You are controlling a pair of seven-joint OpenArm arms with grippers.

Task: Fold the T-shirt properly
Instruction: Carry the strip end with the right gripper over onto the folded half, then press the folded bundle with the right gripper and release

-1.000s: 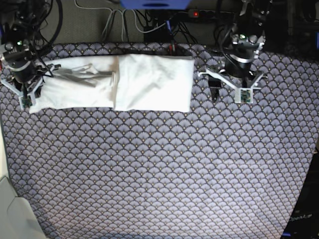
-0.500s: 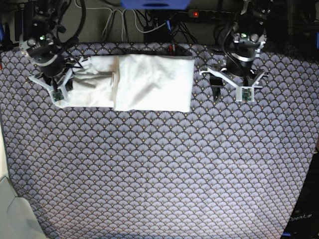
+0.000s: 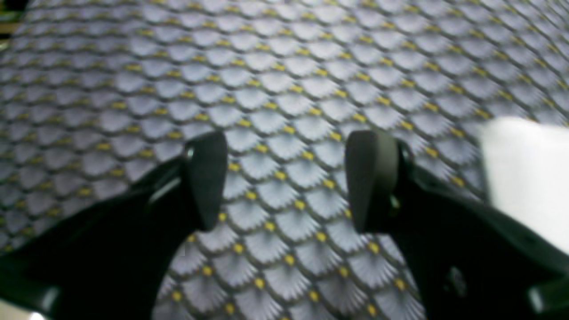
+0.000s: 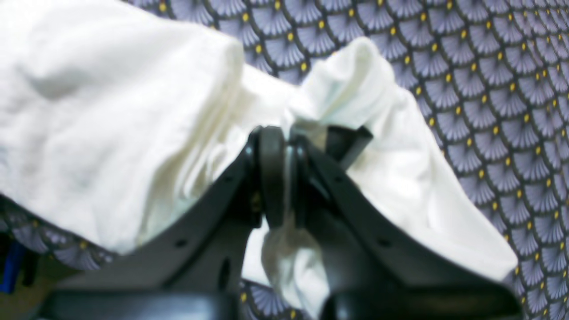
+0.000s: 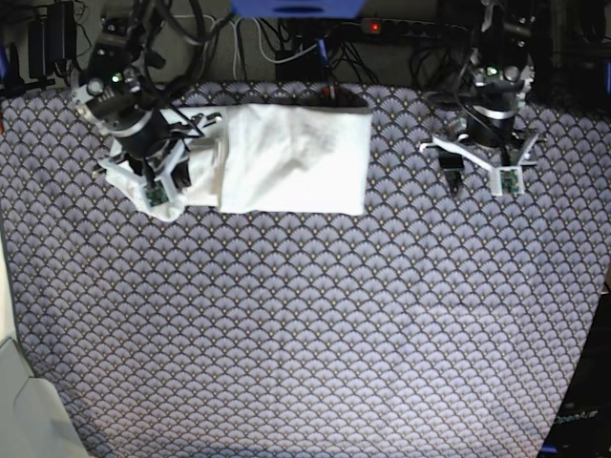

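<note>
The white T-shirt [image 5: 296, 157] lies folded into a long band at the back of the table, plain side up. My right gripper [image 5: 151, 186] is at the band's left end and is shut on a bunch of the white cloth [image 4: 355, 89], which is lifted and doubled over. In the right wrist view the jaws [image 4: 284, 178] pinch a thin layer of fabric. My left gripper [image 5: 479, 177] hovers to the right of the shirt, open and holding nothing. Its wrist view shows both fingers [image 3: 209, 178] spread over the patterned cover, with a shirt corner [image 3: 529, 178] at the right edge.
A purple scallop-patterned cover [image 5: 305, 334] spans the whole table. Cables and a power strip [image 5: 382, 26] run along the back edge. A pale grey object [image 5: 24, 410] sits at the front left corner.
My right gripper has carried the shirt's left end to the right, shortening the band. My left arm has shifted to the right, further from the shirt, still open.
</note>
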